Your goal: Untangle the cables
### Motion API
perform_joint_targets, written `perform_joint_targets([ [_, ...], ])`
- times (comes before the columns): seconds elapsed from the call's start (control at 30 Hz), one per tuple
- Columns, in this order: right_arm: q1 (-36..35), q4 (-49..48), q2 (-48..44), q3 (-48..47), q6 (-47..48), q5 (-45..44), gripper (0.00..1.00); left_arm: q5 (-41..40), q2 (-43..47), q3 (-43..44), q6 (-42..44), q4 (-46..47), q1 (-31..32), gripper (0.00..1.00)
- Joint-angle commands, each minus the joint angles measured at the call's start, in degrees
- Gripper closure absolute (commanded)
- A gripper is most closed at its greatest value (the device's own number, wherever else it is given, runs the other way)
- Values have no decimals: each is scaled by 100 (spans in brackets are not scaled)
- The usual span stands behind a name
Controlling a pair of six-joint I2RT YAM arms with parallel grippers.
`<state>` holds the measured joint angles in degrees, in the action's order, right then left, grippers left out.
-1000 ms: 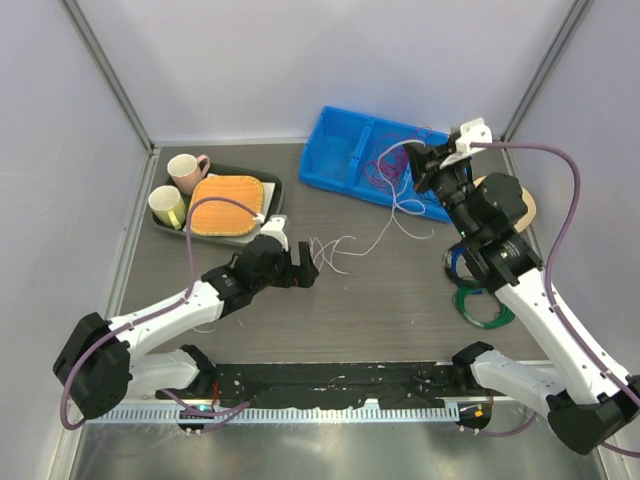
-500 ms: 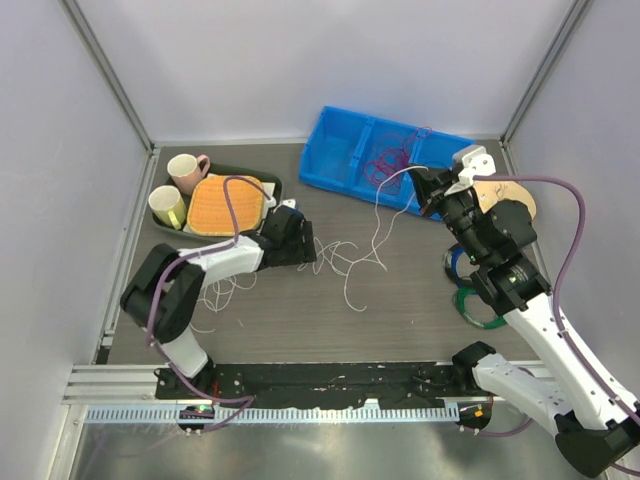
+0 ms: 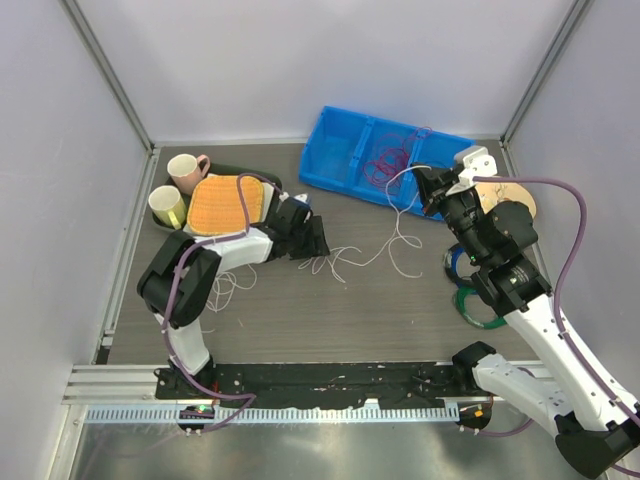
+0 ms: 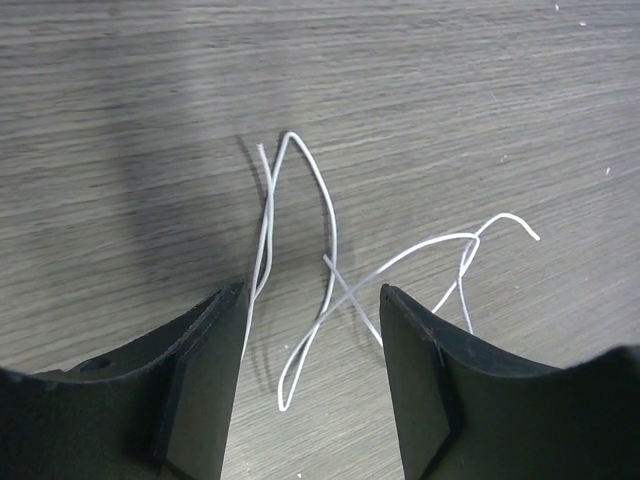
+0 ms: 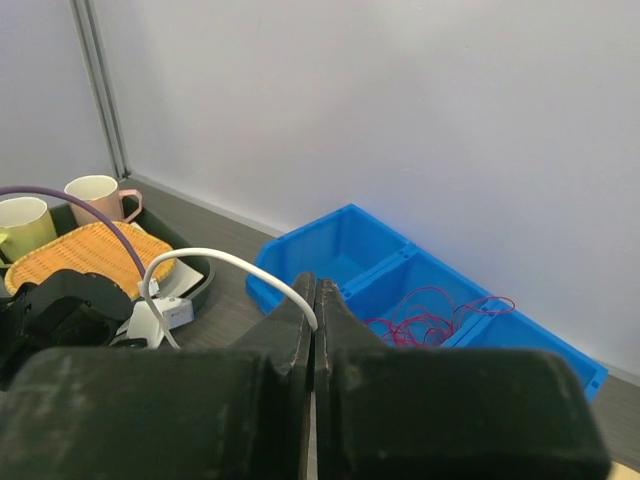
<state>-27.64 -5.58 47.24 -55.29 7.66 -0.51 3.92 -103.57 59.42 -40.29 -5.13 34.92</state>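
The fingers (image 4: 205,390) of the left gripper (image 4: 312,300) are spread wide and hold nothing. They sit low over the table (image 4: 120,110). Loose strands of the white cable (image 4: 328,215) lie on the table between the fingers and beyond their tips.

In the top view, the left gripper (image 3: 318,240) is just beside the tray (image 3: 228,170).

The right gripper (image 5: 315,290) is raised above the table with its jaws pressed together, pinching the white cable (image 5: 230,262). From this grip the white cable (image 3: 398,235) hangs down to the table (image 3: 300,310) and trails toward the left gripper.

The red cable (image 3: 385,165) lies tangled in the blue bin (image 3: 340,150), with part of it draped over the rim.
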Motion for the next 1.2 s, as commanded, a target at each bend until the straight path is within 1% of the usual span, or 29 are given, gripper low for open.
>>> perform_joint_targets([
  [0.0, 13, -241, -13, 0, 69, -159, 99, 355, -15, -246, 170, -59, 156, 41],
  [0.07, 4, -241, -22, 0, 69, -177, 99, 276, 108, -422, 215, -59, 252, 41],
  [0.17, 13, -241, -22, 0, 60, -151, 99, -92, 240, -598, 250, -120, 393, 43],
  [0.3, 4, -241, -22, -8, 34, -81, 99, -620, 153, -572, 241, -331, 577, 51],
  [0.33, 4, -241, -22, 0, 34, -72, 99, -864, 118, -467, 215, -497, 639, 54],
  [0.37, 13, -241, -22, 0, 34, -80, 99, -980, 13, -405, 215, -576, 683, 60],
  [0.43, 13, -241, -31, 9, 34, -89, 99, -1226, -93, -186, 206, -874, 814, 64],
  [0.53, 13, -241, -57, 9, 34, -116, 99, -1771, -199, 25, 197, -1244, 1007, 76],
  [0.57, 13, -241, -57, 18, 42, -168, 99, -2146, -207, 61, 119, -1358, 1034, 83],
  [0.63, 13, -241, -75, 18, 43, -264, 99, -2517, -146, 122, -74, -1719, 1044, 93],
  [0.67, 13, -241, -75, 9, 34, -335, 99, -2920, -120, 149, -267, -1885, 1035, 100],
  [0.7, 13, -233, -84, 9, 25, -562, 99, -3098, -94, 193, -373, -2209, 1009, 100],
  [0.77, 13, -215, -101, -8, -1, -896, 99, -3309, -6, 202, -575, -2527, 860, 100],
  [0.8, 13, -215, -93, -8, 7, -1403, 99, -3519, 47, 132, -811, -2772, 781, 100],
  [0.87, 22, -224, -136, -8, 16, -2115, 99, -3688, 249, 0, -1076, -3011, 500, 100],
  [0.9, 13, -276, -163, 0, 42, -2859, 99, -3714, 328, -209, -1277, -3151, 368, 100],
  [0.93, 13, -320, -198, 18, 60, -3345, 99, -3715, 416, -324, -1384, -3187, 71, 100],
  [1.0, 13, -486, -233, 62, 173, -4085, 99, -3723, 688, -631, -1525, -3266, -212, 100],
  [1.03, 13, -540, -259, 79, 235, -4610, 99, -3671, 767, -729, -1499, -3249, -422, 100],
  [1.1, 13, -662, -365, 167, 341, -4695, 99, -3592, 987, -922, -1438, -3118, -538, 100],
  [1.17, 13, -663, -470, 220, 289, -4476, 99, -3513, 1163, -993, -1367, -3030, -538, 100],
])
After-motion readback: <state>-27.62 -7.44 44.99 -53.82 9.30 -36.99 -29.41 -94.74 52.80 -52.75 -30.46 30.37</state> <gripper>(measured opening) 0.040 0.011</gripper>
